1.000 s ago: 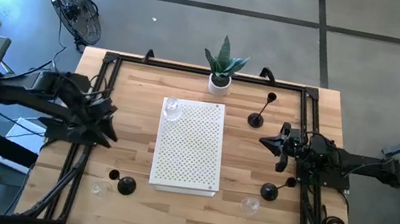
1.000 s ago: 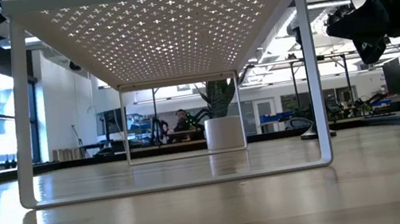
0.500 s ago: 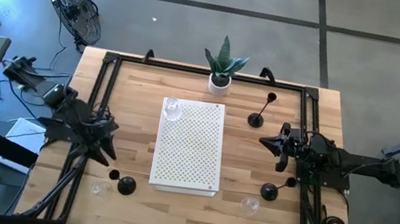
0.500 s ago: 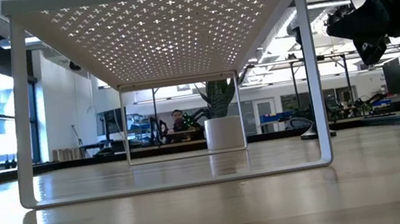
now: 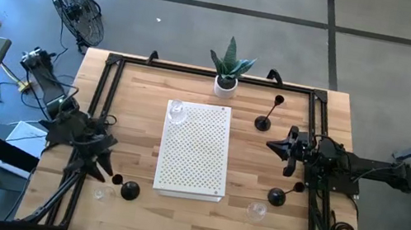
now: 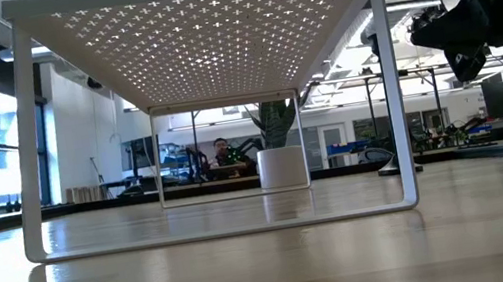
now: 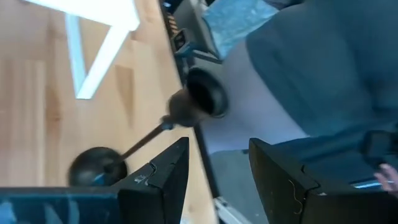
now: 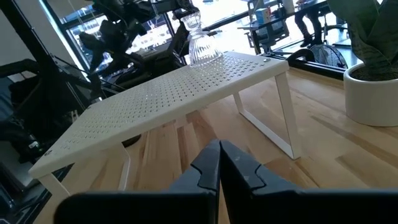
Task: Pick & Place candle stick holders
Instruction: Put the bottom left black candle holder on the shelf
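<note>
A black candle stick holder (image 5: 128, 190) stands on its domed base near the table's near left corner. Its stem and cup (image 7: 205, 99) show in the left wrist view. My left gripper (image 5: 102, 171) hovers just left of it, open, with nothing between its fingers (image 7: 165, 180). A clear glass holder (image 5: 102, 193) stands beside it. Two more black holders (image 5: 259, 122) (image 5: 277, 197) and a glass one (image 5: 256, 210) stand on the right side. Another glass holder (image 8: 202, 43) sits on the white perforated rack (image 5: 196, 148). My right gripper (image 8: 219, 165) waits shut at the right.
A white pot with a green plant (image 5: 228, 77) stands at the table's far edge, behind the rack. A black frame (image 5: 108, 74) runs around the tabletop. A fan (image 5: 77, 10) stands on the floor beyond the far left corner.
My left arm has swung toward the table's near edge and sunk, which brought its gripper close to the black holder at the near left. The gap between its fingers has stayed the same. No holder has moved.
</note>
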Available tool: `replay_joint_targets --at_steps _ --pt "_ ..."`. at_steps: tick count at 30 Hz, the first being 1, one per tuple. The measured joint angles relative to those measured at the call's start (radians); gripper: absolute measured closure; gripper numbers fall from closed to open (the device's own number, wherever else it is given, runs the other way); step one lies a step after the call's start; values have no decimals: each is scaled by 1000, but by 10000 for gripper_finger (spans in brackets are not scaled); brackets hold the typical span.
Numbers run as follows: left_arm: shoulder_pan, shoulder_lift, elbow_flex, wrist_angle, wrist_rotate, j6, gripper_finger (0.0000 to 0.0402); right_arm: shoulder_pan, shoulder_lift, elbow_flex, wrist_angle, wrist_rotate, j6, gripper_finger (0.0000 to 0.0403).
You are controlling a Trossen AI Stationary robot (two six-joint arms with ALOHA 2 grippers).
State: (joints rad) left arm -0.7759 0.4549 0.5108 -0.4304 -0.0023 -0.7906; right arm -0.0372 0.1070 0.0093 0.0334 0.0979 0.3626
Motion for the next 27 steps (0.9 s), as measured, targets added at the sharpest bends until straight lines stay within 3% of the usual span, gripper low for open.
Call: replay_joint_targets --at_steps 5,11,20,27 --pt "-19 0 -36 1 -83 0 238 0 0 0 0 -2 7 402" --pt "-17 0 -83 21 -106 -14 238 0 0 0 0 -3 33 402" --pt "-17 1 -142 33 -209 -126 238 0 0 0 0 -7 49 402" --pt "-17 1 -145 107 -108 -131 238 0 0 0 0 -7 48 402"
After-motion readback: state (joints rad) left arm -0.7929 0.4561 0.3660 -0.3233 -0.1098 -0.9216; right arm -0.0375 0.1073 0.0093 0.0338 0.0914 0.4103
